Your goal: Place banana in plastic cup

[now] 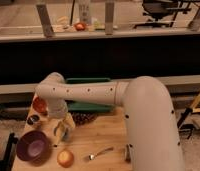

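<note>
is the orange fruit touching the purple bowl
Apart. The camera view shows bare wood between the orange fruit and the purple bowl. The gripper is further back, by the banana.

wooden table (105, 135), purple bowl (33, 146), orange fruit (65, 158), fork (99, 153), tool (63, 129) above

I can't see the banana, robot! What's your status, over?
Gripper low over table, beside purple bowl. Banana pale yellow at gripper. Plastic cup hidden. Orange fruit nearby.
</note>
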